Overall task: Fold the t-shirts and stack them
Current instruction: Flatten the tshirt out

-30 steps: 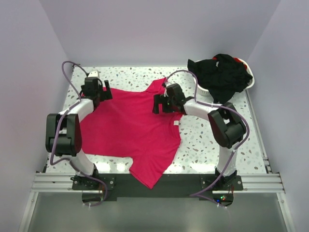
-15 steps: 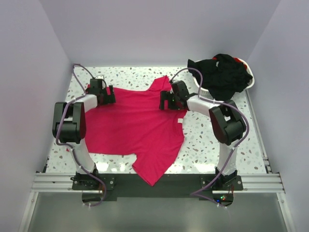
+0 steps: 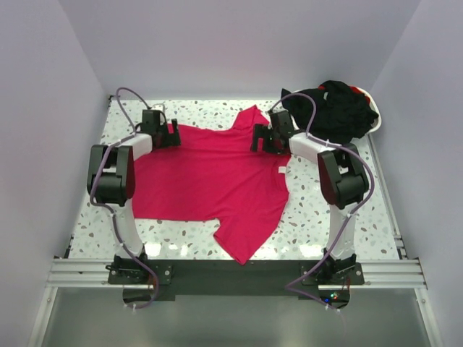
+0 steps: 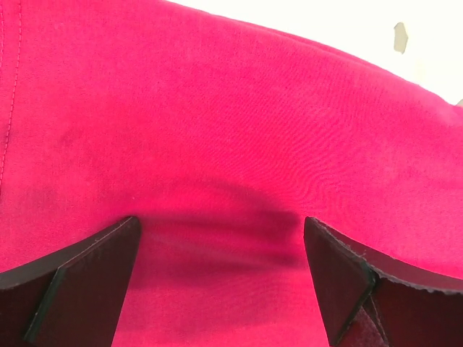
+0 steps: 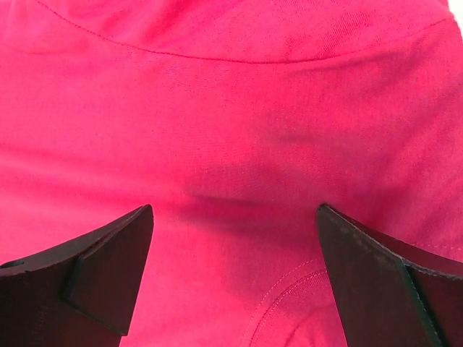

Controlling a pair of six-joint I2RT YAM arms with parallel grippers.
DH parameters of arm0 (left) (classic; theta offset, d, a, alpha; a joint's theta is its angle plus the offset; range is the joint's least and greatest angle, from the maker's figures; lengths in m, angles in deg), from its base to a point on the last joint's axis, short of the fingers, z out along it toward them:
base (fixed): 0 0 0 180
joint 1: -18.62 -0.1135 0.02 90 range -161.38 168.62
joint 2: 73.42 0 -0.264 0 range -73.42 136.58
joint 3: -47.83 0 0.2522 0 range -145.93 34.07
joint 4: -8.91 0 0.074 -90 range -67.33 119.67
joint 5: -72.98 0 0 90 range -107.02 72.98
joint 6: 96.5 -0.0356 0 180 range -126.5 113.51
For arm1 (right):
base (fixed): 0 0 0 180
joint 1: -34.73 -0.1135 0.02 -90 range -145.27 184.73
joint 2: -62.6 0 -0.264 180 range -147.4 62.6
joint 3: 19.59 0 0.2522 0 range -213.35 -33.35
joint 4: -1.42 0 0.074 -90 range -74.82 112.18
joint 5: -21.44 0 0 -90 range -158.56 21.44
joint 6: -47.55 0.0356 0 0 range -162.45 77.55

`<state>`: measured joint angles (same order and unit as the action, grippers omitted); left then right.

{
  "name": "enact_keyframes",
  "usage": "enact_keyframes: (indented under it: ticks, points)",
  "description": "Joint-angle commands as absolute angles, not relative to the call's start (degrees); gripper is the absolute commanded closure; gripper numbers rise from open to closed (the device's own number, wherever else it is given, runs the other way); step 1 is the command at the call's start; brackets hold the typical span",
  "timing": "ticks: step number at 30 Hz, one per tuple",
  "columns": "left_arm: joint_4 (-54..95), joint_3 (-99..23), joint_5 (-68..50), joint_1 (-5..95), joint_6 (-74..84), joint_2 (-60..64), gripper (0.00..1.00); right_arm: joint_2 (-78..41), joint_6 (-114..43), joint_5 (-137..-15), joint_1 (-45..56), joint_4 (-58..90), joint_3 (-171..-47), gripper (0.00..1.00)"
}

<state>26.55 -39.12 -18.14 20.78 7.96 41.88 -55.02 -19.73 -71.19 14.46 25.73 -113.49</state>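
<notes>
The pinkish-red t-shirt [image 3: 210, 173] lies spread flat on the speckled table, its white neck label [image 3: 281, 168] at its right side. My left gripper [image 3: 172, 135] is low over the shirt's far left corner, jaws open. In the left wrist view the gripper [image 4: 221, 225] has red fabric [image 4: 231, 130] between its spread fingers. My right gripper [image 3: 255, 139] is low over the far right part near the collar, jaws open. In the right wrist view the gripper [image 5: 235, 213] has red fabric [image 5: 231, 108] and a collar seam between its fingers. Black t-shirts [image 3: 333, 112] are heaped at the far right.
A white plastic basket [image 3: 373, 124] holds the black heap at the table's far right corner. White walls close in the back and both sides. Bare speckled tabletop [image 3: 325, 217] shows right of the shirt and along the near edge.
Both grippers have moved to the right, the right one also toward the far side of the table, and the red shirt has shifted away and to the right with them.
</notes>
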Motion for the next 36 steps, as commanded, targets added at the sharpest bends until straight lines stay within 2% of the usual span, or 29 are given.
enact_keyframes:
  ticks: [1,11,14,16,21,25,33,36]
  points:
    - [25.66,-43.18,-15.7,21.52,9.76,46.01,0.0,-58.86,-21.44,-69.35,16.88,32.84,-114.82,0.01]
    - [26.89,-55.66,-15.79,22.58,10.21,52.7,0.0,-61.41,-22.85,-68.12,19.17,34.69,-119.04,0.01]
    - [26.98,-57.68,-16.84,24.24,8.72,52.09,0.01,-61.32,-23.99,-68.21,19.52,35.39,-120.71,0.01]
    - [26.8,-56.99,-22.35,25.74,6.87,48.68,0.01,-60.54,-25.22,-68.47,19.44,35.92,-121.68,0.01]
    - [20.74,-43.48,-33.08,26.27,7.91,34.8,0.0,-56.5,-26.63,-72.24,19.44,34.87,-122.12,0.01]
    - [19.42,-28.39,-48.88,26.01,10.11,19.88,0.0,-52.02,-26.9,-76.37,19.53,33.29,-119.41,0.01]
    - [21.44,-8.31,-57.18,23.37,24.61,1.48,0.0,-45.16,-26.37,-81.56,20.22,30.04,-114.3,0.01]
    - [22.4,-3.03,-57.27,21.27,29.34,-1.25,0.08,-44.54,-25.58,-84.55,21.36,29.69,-113.6,0.01]
